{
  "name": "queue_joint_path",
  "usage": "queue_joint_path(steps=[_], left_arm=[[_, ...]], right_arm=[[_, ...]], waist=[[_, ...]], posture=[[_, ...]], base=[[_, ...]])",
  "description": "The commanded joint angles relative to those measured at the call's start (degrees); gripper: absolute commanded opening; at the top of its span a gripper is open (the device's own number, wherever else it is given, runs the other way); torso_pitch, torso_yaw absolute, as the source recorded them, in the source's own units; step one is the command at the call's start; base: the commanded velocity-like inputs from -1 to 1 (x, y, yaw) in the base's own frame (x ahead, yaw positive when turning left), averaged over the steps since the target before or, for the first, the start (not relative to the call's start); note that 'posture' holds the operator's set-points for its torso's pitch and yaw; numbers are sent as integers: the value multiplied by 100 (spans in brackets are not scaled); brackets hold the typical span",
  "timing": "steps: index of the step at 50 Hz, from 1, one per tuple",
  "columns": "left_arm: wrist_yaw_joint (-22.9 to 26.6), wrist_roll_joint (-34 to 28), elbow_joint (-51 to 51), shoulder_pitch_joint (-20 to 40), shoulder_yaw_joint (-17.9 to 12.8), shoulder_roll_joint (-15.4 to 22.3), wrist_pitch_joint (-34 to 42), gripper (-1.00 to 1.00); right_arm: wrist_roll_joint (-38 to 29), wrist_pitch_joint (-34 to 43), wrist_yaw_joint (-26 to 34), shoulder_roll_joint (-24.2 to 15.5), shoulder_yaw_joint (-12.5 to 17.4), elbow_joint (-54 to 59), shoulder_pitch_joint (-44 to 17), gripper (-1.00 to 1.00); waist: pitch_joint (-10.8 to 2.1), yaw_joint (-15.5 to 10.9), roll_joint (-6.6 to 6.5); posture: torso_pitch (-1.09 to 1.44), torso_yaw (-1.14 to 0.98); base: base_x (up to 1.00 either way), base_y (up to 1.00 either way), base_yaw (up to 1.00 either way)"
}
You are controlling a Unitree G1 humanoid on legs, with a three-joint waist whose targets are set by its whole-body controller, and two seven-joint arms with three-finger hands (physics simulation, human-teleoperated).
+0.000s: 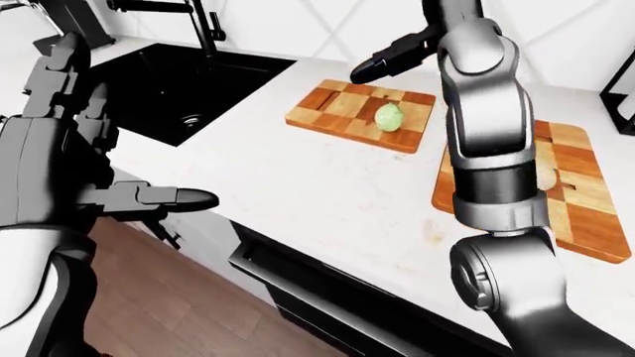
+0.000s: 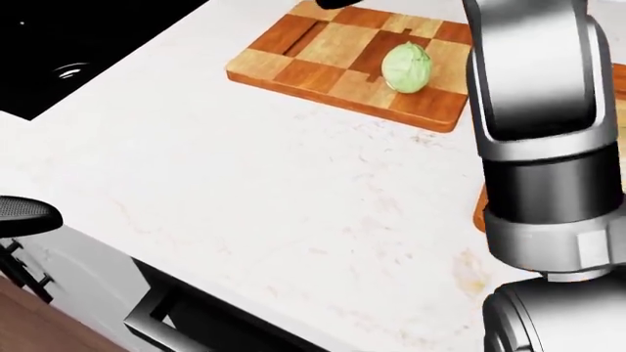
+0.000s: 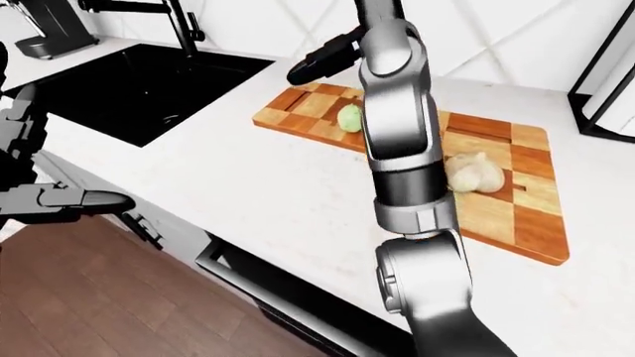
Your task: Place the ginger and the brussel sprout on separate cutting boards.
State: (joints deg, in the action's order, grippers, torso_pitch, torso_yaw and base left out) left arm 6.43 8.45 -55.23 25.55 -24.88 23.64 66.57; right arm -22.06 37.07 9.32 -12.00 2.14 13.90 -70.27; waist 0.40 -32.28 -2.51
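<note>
A green brussel sprout (image 2: 406, 67) lies on the left checkered cutting board (image 2: 293, 55). The pale ginger (image 3: 474, 172) lies on the right cutting board (image 3: 516, 216), partly hidden by my right forearm in the left-eye view. My right hand (image 1: 369, 69) is open and empty, raised above the top edge of the left board, apart from the sprout. My left hand (image 1: 129, 141) is open and empty, held off the counter's near edge at the left of the left-eye view.
A black sink (image 1: 169, 82) with a dark faucet (image 1: 203, 22) sits left of the boards. A dark appliance (image 3: 605, 89) stands at the right edge. White counter (image 2: 293, 198) lies between the boards and the near edge, with a drawer handle (image 2: 147, 315) below.
</note>
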Motion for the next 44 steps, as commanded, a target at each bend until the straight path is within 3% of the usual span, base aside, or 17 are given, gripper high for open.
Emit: queue_joint_path(steps=[1, 13, 27, 36, 44], left_arm=[[-33, -27, -91, 132, -37, 81, -132, 100], [-25, 41, -130, 106, -138, 88, -124, 100], [-59, 56, -166, 34, -146, 56, -138, 100], [-54, 112, -220, -40, -252, 51, -152, 100], [-54, 158, -236, -18, -311, 88, -110, 100]], right_arm=[[-122, 262, 151, -41, 15, -550, -131, 100], [-1014, 2094, 1287, 10, -256, -3329, 542, 100], [-2989, 3578, 3082, 58, -734, -5575, 1093, 100], [-4821, 3784, 4702, 155, -685, -6218, 1252, 100], [-6834, 3145, 6541, 831, -329, -6550, 1145, 100]], waist=[[-150, -4, 0], [-133, -17, 4], [-127, -13, -5], [-134, -6, 8], [-166, 51, 9]], posture=[[0, 47], [0, 47], [0, 47], [0, 47], [0, 47]], base=[[0, 0, 0], [0, 0, 0], [0, 0, 0], [0, 0, 0], [0, 0, 0]])
